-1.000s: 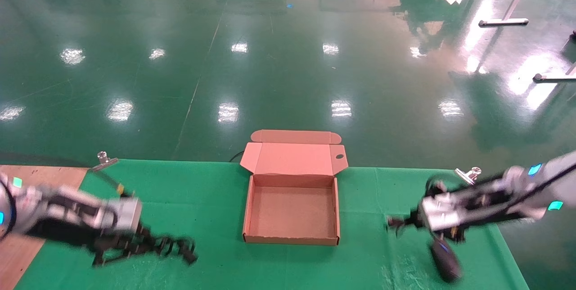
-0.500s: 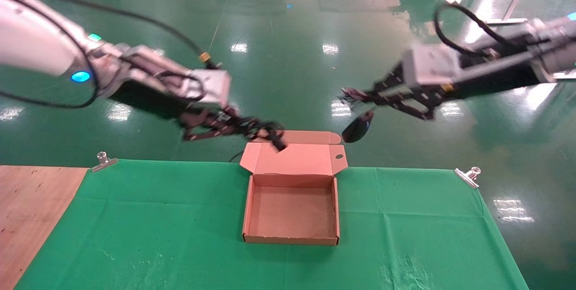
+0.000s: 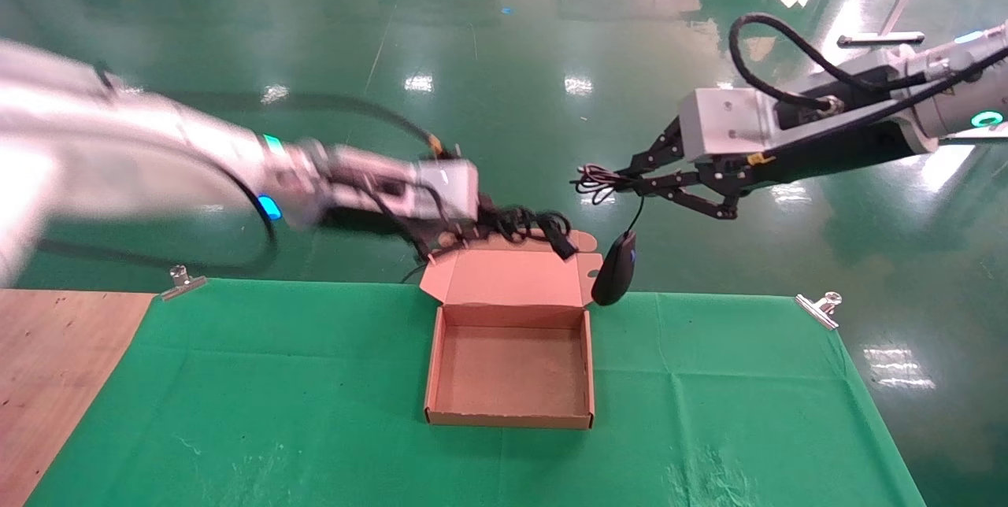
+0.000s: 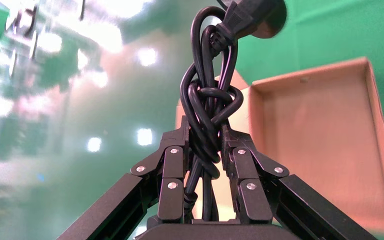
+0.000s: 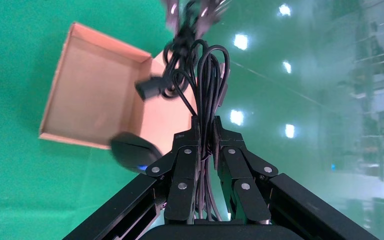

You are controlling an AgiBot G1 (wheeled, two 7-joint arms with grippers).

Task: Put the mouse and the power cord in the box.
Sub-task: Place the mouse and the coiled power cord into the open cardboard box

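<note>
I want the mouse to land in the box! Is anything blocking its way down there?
Nothing visible blocks it. The mouse dangles by its cable from the right end effector, beside the raised lid flap at the box's far right corner. The tray is open and bare. The left end effector holds the power cord above the lid.

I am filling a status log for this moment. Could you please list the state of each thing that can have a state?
Shallow brown cardboard box: open, lid flap back, nothing inside.
Glossy black oval mouse: airborne, dangling by its cable beside the box's right rear corner.
Bundled black power cord: lifted, its plug over the lid flap.
Left tool: shut on the power cord.
Right tool: shut on the mouse's gathered cable.
</note>
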